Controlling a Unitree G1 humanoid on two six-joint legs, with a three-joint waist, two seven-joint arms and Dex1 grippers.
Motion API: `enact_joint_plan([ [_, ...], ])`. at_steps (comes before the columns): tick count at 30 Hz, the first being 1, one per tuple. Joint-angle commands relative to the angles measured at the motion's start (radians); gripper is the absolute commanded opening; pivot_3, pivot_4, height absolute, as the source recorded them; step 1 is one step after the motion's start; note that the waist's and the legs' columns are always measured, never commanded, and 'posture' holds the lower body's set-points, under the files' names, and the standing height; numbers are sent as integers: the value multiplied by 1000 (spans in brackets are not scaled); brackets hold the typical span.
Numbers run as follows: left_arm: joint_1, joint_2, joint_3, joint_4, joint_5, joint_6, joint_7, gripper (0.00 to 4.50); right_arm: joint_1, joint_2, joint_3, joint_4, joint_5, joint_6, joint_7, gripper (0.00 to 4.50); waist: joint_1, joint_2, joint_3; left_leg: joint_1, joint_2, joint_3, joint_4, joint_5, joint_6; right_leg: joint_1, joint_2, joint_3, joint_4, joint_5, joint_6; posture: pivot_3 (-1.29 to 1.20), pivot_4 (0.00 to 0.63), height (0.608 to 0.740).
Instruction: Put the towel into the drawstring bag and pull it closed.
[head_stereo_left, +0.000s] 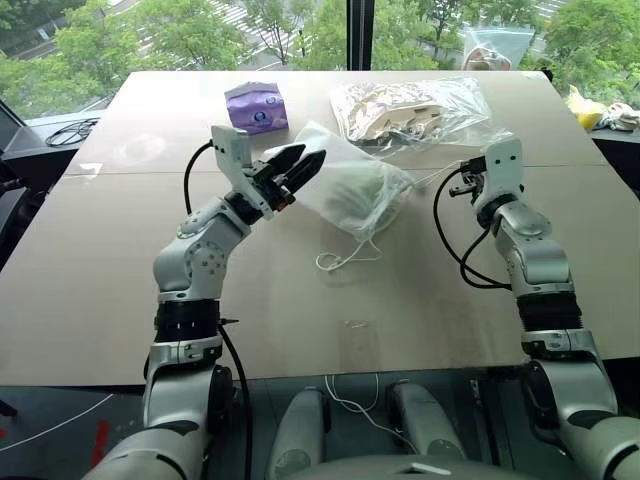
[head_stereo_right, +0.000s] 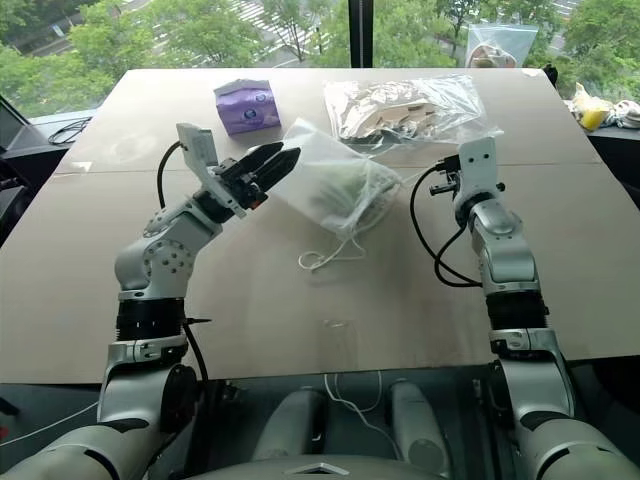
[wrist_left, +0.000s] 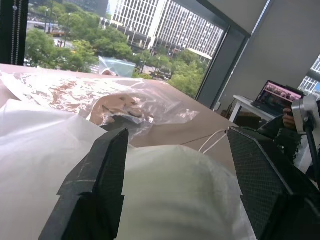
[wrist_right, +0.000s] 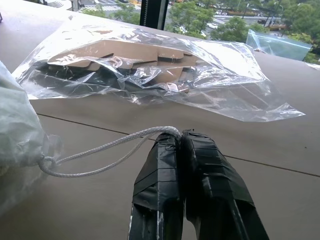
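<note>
We see right gripper (wrist_right: 181, 134) pinching cord (wrist_right: 95, 150), bag (head_stereo_left: 345, 185) off to its left; left gripper (head_stereo_left: 300, 165) open at bag's far side.

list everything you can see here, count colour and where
drawstring bag: 1, translucent white, table centre, between both tools
towel: 1, light green, inside the bag
cord: white, running from the bag's mouth to the right tool
tissue pack: 1, purple, far left of centre
zip bag: 1, clear with beige items, far side
table: 1, tan
left tool: 1, black, open around the bag
right tool: 1, black, shut on the cord
</note>
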Motion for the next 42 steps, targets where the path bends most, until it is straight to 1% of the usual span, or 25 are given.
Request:
enact_joint_plan([
  [1, 71, 78, -47, -107, -48, 112, -101, 3028, -14, 1, -2, -55, -3, -7, -2, 0, -2, 0, 0, 0, 0, 0, 0, 0, 0, 0, 0, 0, 0, 0, 0, 0, 150, 740],
  [4, 155, 161, -115, -162, -2, 119, -183, 3028, -12, 6, -4, -60, 1, -4, -6, 0, -8, 0, 0, 0, 0, 0, -2, 0, 0, -1, 0, 0, 0, 0, 0, 0, 150, 740],
  [8, 209, 266, -231, -134, 138, 19, -283, 3028, -18, 13, -9, -54, 5, -1, -8, 0, -11, 1, 0, 0, 0, 0, -2, 0, 0, -2, 0, 0, 1, 0, 0, 0, 150, 740],
  [10, 234, 293, -300, -122, 210, -43, -327, 3028, -20, 14, -7, -51, 4, -1, -5, 0, -12, 1, 0, 0, 0, 0, -1, 0, 0, -2, 0, 0, 1, 0, 0, 0, 150, 740],
  [12, 243, 286, -341, -109, 256, -99, -344, 3028, -21, 14, -5, -49, 3, -1, -3, 0, -12, 1, 0, 1, 0, 2, -1, 0, 0, -2, 0, 1, 1, 0, 0, 0, 150, 740],
  [18, 220, 199, -397, -37, 369, -256, -320, 3028, -17, 11, -10, -54, 3, 4, -5, 0, -8, 1, 0, -1, 0, 2, -1, 0, 0, -2, 0, 1, 1, 0, 0, 0, 150, 740],
  [21, 196, 153, -391, 26, 414, -316, -273, 3028, -9, 10, -11, -64, 4, 8, -5, 0, -9, 1, 0, 0, 0, 2, -1, 0, 0, -2, 0, 1, 1, 0, 0, 0, 150, 740],
  [24, 190, 144, -395, 62, 447, -348, -273, 3028, -3, 13, -12, -74, 4, 16, -9, 0, -11, 1, 0, 0, 0, 2, -1, 0, 0, -2, 0, 1, 1, 0, 0, 0, 150, 740],
  [27, 189, 140, -404, 87, 480, -387, -275, 2226, 4, 17, -10, -83, 5, 22, -10, 0, -12, 1, 0, 0, 0, 2, -1, 0, 0, -2, 0, 1, 1, 0, 0, 0, 150, 740],
  [29, 188, 132, -406, 91, 486, -399, -282, 1493, 9, 22, -8, -90, 5, 26, -11, 0, -12, 1, 0, 0, 0, 2, -1, 0, 0, -2, 0, 1, 1, 0, 0, 0, 150, 740],
  [30, 189, 130, -408, 92, 489, -405, -287, 965, 12, 23, -7, -93, 5, 27, -12, 0, -12, 1, 0, 0, 0, 2, -1, 0, 0, -2, 0, 1, 1, 0, 0, 0, 150, 740],
  [32, 189, 123, -412, 92, 487, -407, -301, 285, 12, 24, -8, -95, 4, 30, -12, 0, -11, 1, 0, 0, 0, 2, -1, 0, 0, -2, 0, 1, 1, 0, 0, 0, 150, 740],
  [33, 190, 121, -411, 92, 486, -407, -306, 119, 12, 24, -9, -96, 5, 31, -12, 0, -11, 1, 0, 0, 0, 2, -1, 0, 0, -2, 0, 1, 1, 0, 0, 0, 150, 740],
  [38, 191, 116, -388, 99, 481, -414, -306, 119, 16, 20, -13, -103, 5, 36, -11, 0, -11, 1, 0, 0, 0, 2, -1, 0, 0, -2, 0, 1, 1, 0, 0, 0, 150, 740],
  [42, 183, 72, -306, 112, 443, -440, -231, 119, 18, 18, -16, -102, -5, 24, -25, 0, -11, 1, 0, 0, 0, 2, -1, 0, 0, -2, 0, 1, 1, 0, 0, 0, 150, 740],
])
